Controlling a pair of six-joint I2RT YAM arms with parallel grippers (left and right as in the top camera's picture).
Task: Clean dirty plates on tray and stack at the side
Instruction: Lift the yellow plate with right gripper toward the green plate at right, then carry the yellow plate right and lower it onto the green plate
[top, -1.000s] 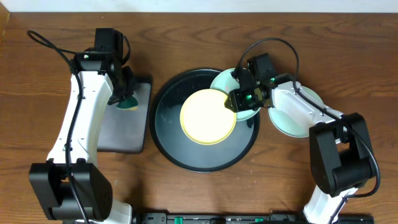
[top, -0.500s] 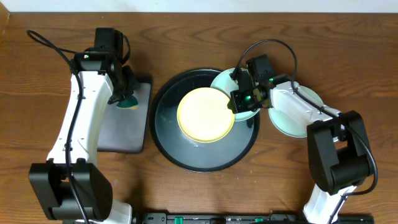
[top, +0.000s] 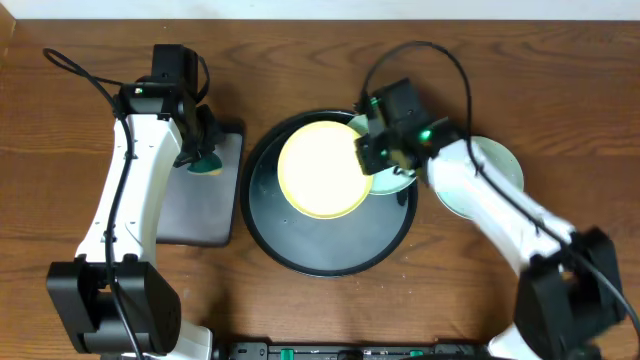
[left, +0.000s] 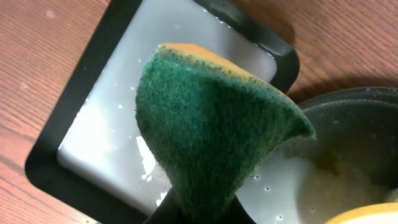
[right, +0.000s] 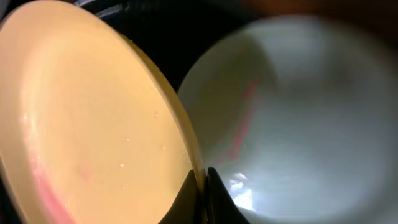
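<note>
Yellow plate (top: 318, 170) lies over the upper middle of the tray (top: 330, 248), the round black one at the centre of the table (top: 300, 60). Its right rim is clamped in the right pincer (right: 203, 186), whose fingertips (right: 219, 202) are pressed together with only that thin edge between them. In the right wrist view the plate is tipped, its gripped edge raised above the mint plate (right: 298, 106), which lies beside and partly under it in the tray's upper right part. Small droplets dot the yellow face and a faint pink smear shows near its lower left edge; the mint plate carries a pink streak (right: 245, 118) as well. A second mint plate (top: 503, 160) rests on the table just right of the tray, outside it and partly covered by the right arm (top: 500, 205). The left pincer (left: 200, 211) is clamped on a sponge (left: 211, 124), pinched at its lower end, the green scouring side facing the camera and a yellow-orange backing showing along its top edge. The sponge hangs over the grey tray (left: 59, 158), a rectangular one with rounded corners that holds cloudy whitish liquid with small bubbles. It stands just left of the round tray; whether the two touch I cannot tell.
</note>
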